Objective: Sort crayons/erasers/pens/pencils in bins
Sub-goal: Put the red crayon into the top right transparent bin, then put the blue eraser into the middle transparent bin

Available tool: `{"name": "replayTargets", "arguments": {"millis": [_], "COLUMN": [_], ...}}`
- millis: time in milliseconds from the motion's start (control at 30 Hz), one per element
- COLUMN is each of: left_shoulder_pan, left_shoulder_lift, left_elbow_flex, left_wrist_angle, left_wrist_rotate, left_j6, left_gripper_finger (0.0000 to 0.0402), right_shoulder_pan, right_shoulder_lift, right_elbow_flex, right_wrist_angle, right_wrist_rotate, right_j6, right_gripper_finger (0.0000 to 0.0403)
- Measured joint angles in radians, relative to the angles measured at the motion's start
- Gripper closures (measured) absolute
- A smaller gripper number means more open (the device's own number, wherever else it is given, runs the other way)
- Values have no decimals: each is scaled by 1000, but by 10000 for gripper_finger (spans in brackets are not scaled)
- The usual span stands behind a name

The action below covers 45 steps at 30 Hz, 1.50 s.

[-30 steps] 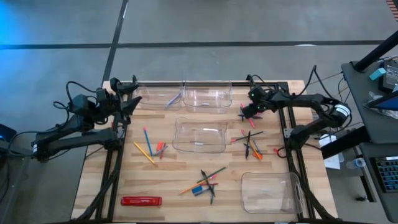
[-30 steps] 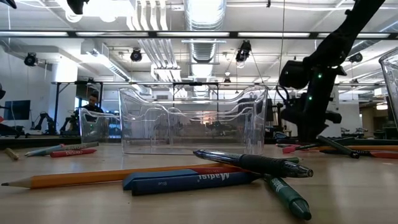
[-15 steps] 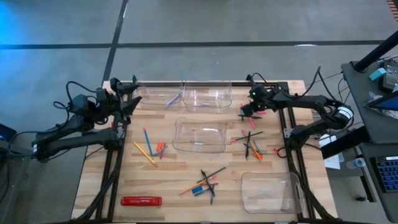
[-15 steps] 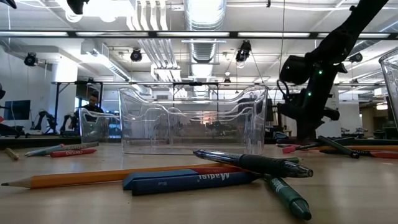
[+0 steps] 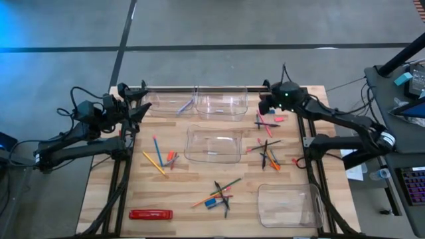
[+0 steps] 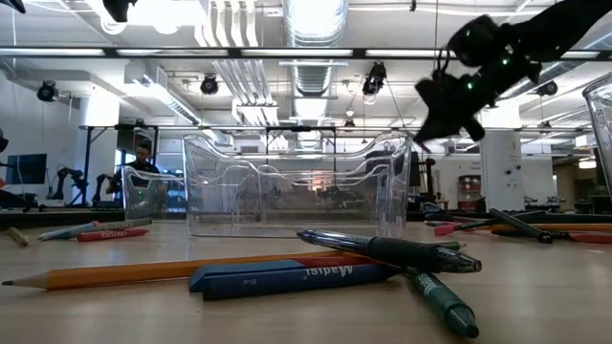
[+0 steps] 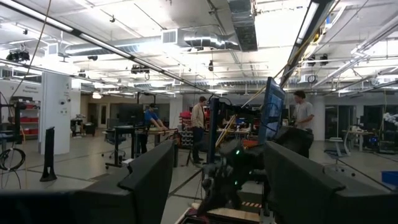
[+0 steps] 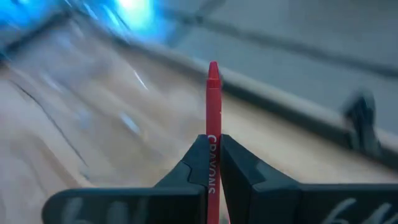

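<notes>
My right gripper (image 5: 263, 107) hangs above the far right of the table and is shut on a red crayon (image 8: 213, 102). Below it a small heap of pens, erasers and a pink stick lies on the wood. My left gripper (image 7: 217, 186) waits open at the far left (image 5: 143, 109), holding nothing. There are clear bins at the far left (image 5: 166, 104), far middle (image 5: 222, 105), centre (image 5: 214, 145) and near right (image 5: 289, 206). Pencils (image 5: 156, 158), dark pens (image 5: 269, 156) and a mixed cluster (image 5: 219, 194) lie loose. My right gripper pinches the red crayon's labelled lower half (image 8: 212, 163) between its two fingers. The crayon lies along the fingers, and its pointed end (image 8: 213, 67) sticks out past the fingertips. It is lifted clear of the table.
A long red flat pack (image 5: 151, 214) lies near the table's front left corner. In the low view a pencil (image 6: 143, 272), a blue stick (image 6: 287, 277) and a pen (image 6: 402, 251) lie in the foreground. People stand in the room beyond the table.
My right gripper has risen from the heap at the far right. It has tipped from pointing steeply down to a slant and shifted a little toward the far edge. The red crayon has come up clear of the table with it.
</notes>
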Motion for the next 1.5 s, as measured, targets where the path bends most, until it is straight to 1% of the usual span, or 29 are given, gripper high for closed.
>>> {"name": "replayTargets", "arguments": {"millis": [100, 233, 300, 433, 533, 667, 800, 933, 1067, 1200, 1333, 1400, 1500], "left_shoulder_pan": [0, 0, 0, 0, 0, 0, 0, 0, 0, 0, 0, 0, 0], "left_shoulder_lift": [0, 2, 3, 1, -4, -7, -7, -7, -7, -5, -5, -5, -6], "left_elbow_flex": [0, 0, 0, 0, 0, 0, 0, 0, 0, 0, 0, 0, 0], "left_wrist_angle": [0, 0, 0, 1, 6, 12, 17, 16, 16, 16, 18, 24, 32], "left_wrist_rotate": [0, 0, 0, 0, 0, 0, 0, 0, 0, 0, 0, 0, -7], "left_j6": [0, 0, 0, 1, 2, 2, 2, 2, 2, 2, -13, -53, -76], "left_gripper_finger": [169, 169, 169, 169, 169, 169, 169, 169, 169, 169, 169, 169, 169], "right_shoulder_pan": [20, 23, 23, 23, 24, 27, 29, 29, 31, 31, 31, 31, 31], "right_shoulder_lift": [1, 70, 119, 224, 293, 374, 445, 494, 509, 482, 389, 325, 228], "right_elbow_flex": [0, 0, 0, 1, 38, 113, 177, 201, 213, 213, 218, 224, 225], "right_wrist_angle": [130, 302, 370, 473, 482, 457, 424, 418, 389, 326, 194, 97, -47], "right_wrist_rotate": [-10, -120, -155, -183, -210, -243, -245, -258, -288, -288, -275, -230, -101], "right_j6": [-14, -7, 8, 21, 22, 23, 31, 32, 31, -2, -68, -97, -120], "right_gripper_finger": [389, 390, 390, 390, 390, 390, 385, 357, 321, 291, 272, 268, 267]}}
